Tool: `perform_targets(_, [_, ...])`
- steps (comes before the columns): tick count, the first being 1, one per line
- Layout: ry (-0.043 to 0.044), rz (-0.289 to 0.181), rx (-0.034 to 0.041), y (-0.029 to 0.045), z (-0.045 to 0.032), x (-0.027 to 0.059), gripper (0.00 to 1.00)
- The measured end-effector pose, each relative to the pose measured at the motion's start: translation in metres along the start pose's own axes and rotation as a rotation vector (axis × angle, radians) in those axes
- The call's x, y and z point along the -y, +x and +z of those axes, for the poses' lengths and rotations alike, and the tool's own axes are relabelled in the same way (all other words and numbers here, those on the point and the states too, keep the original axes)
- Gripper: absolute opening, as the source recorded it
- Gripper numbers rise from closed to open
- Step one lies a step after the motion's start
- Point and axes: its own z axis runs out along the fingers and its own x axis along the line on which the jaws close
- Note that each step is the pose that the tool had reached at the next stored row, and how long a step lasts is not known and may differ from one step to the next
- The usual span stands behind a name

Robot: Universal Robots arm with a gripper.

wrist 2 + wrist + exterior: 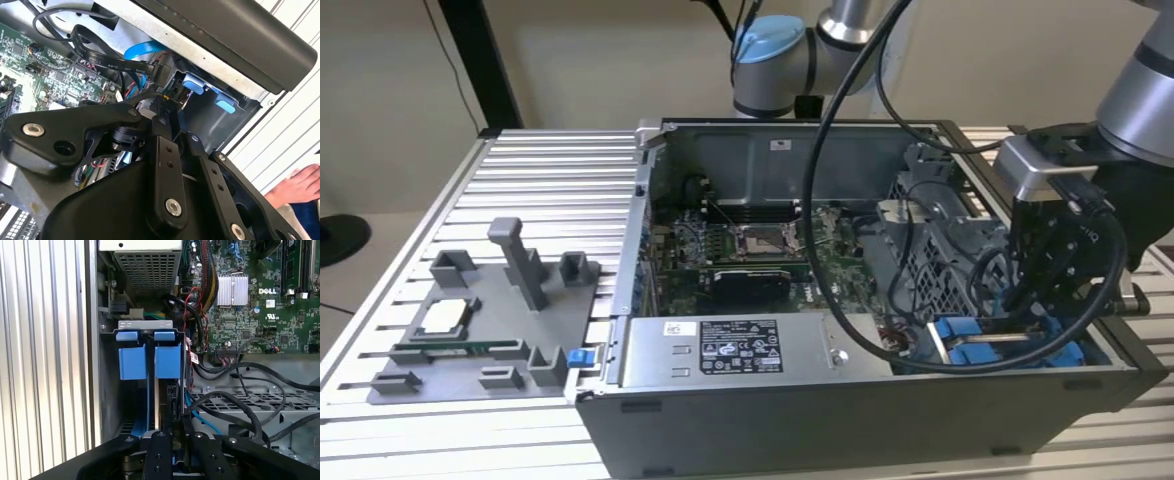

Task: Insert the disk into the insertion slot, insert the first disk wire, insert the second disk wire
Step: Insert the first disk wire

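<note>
The disk [167,361] stands in the insertion slot of the drive cage [144,325], its blue carrier tab beside a second blue carrier [132,361]. The blue carriers [970,342] sit in the open computer case's near corner at the exterior view's right. My gripper [173,436] reaches down into that corner, right over the disk's edge. Its fingers [163,131] stand close together on a black disk wire connector [171,93]. A flat black wire [107,61] and a blue wire [142,49] run toward the cage.
The case [854,410] lies open on a ribbed metal table [547,190], with a grey power-supply box [720,350] and motherboard [747,250] inside. A grey fixture tray [494,320] sits at the exterior view's left. Loose black cables [250,410] cross beside the cage. A person's hand [299,186] rests outside the case.
</note>
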Motion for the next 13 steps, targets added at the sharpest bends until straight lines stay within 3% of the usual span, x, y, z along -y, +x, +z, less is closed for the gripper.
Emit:
perform_targets(5, [0.0003,0.0,0.0005,-0.0002,-0.0014,0.0,0.0])
perform_targets(8, [0.0003,0.0,0.0001,-0.0002,-0.0059,0.0,0.0])
perform_targets(13, [0.0027,0.0,0.001,-0.0002,-0.0059,0.0,0.0])
